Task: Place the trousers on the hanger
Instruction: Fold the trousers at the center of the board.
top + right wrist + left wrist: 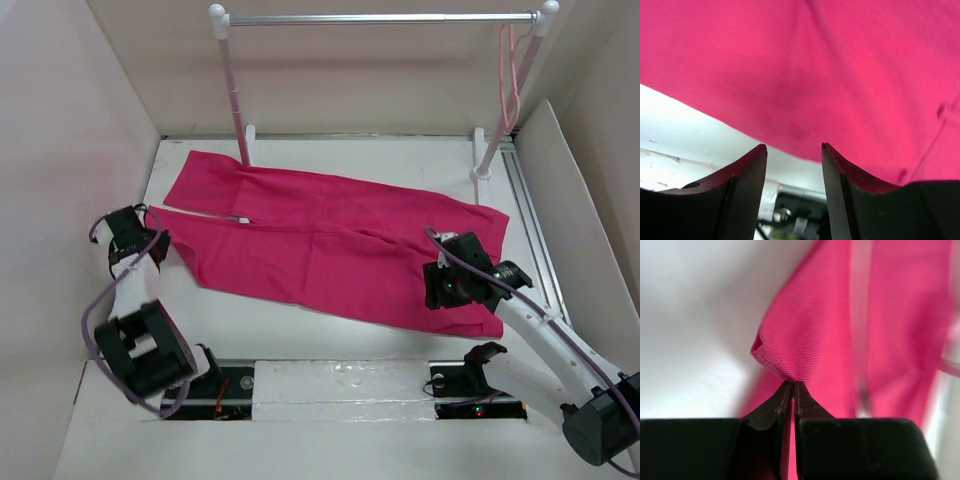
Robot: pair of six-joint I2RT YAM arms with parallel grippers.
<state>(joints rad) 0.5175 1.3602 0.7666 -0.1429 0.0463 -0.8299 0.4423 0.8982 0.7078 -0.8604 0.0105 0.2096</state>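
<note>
Trousers (330,240) of magenta-pink cloth are spread flat on the white table (300,330), with both legs stretched out toward the left gripper (152,240) and the waist end lying under the right gripper (447,285). In the left wrist view, the left gripper (791,385) is seen closed tight, and a small raised fold of cloth at the hem corner of the nearer leg is pinched between its tips; the rest of that leg runs away beyond and to the right of the fingers. In the right wrist view, the right gripper (794,146) is seen with its jaws parted to a middling gap, nothing being held between them; the lower edge of the trousers passes just ahead of the tips, and cloth fills the view beyond. The hanger (510,80), thin and pale pink, is hung well beyond the right gripper at the right end of the silver bar of the rack (380,18), apart from the trousers.
</note>
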